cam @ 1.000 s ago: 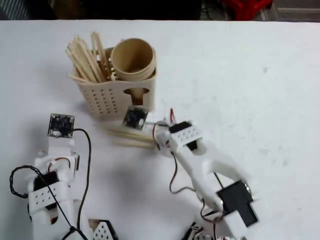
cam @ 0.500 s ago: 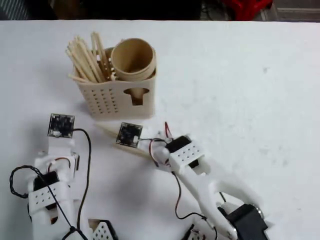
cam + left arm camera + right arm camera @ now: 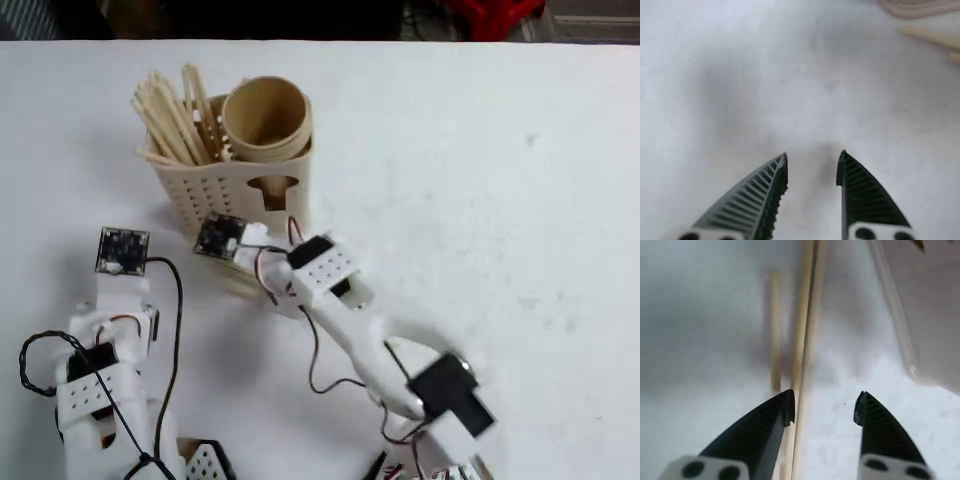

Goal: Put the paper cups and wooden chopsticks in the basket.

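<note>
A cream perforated basket [image 3: 232,193] stands at the back left of the table. It holds a paper cup [image 3: 266,120] and a bunch of wooden chopsticks [image 3: 172,118]. A few loose chopsticks [image 3: 807,320] lie on the table just in front of the basket [image 3: 927,300]. My right gripper [image 3: 822,410] hangs open low over them, one stick running past the inside of one finger [image 3: 775,427]. The right arm [image 3: 325,280] stretches from the front to the basket's front wall. My left gripper [image 3: 812,162] is open over bare table, with the loose chopsticks [image 3: 935,39] farther off.
The left arm [image 3: 105,340] stands at the front left, its cable looping beside it. The white table [image 3: 480,170] stretches bare to the right of the basket. Dark clutter lies beyond the far edge.
The right arm has swung left and toward the basket, bringing its wrist over the loose chopsticks at the basket's front. The left arm has kept still.
</note>
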### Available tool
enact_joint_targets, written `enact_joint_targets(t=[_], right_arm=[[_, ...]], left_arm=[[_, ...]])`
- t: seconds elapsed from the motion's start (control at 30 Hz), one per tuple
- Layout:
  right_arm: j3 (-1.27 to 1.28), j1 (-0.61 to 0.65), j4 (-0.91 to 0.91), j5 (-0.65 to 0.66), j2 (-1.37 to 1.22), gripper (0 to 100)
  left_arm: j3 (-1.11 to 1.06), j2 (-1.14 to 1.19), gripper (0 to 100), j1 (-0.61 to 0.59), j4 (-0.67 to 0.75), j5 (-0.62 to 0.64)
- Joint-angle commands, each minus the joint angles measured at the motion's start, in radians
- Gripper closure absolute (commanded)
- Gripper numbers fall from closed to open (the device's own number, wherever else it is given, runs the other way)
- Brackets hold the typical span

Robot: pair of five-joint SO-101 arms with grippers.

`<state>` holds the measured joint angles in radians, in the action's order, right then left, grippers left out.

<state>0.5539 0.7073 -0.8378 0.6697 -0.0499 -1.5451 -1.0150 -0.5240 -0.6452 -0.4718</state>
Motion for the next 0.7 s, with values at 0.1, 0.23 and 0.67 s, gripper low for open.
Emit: enact_joint_targets(t=[0.1, 0.23, 0.67], right_arm=[[-0.044, -0.035, 0.044, -0.014, -0.051, 83.7], [-0.043, -0.044, 0.045, -0.014, -0.073, 87.6], [-0.028, -0.044, -0.008, -0.074, 0.048, 98.2]], left_arm=[[0.006, -0.019, 83, 0.01, 0.015, 0.009], [0.006, -0.019, 83, 0.01, 0.015, 0.009], [0.006, -0.019, 83, 0.01, 0.015, 0.009]])
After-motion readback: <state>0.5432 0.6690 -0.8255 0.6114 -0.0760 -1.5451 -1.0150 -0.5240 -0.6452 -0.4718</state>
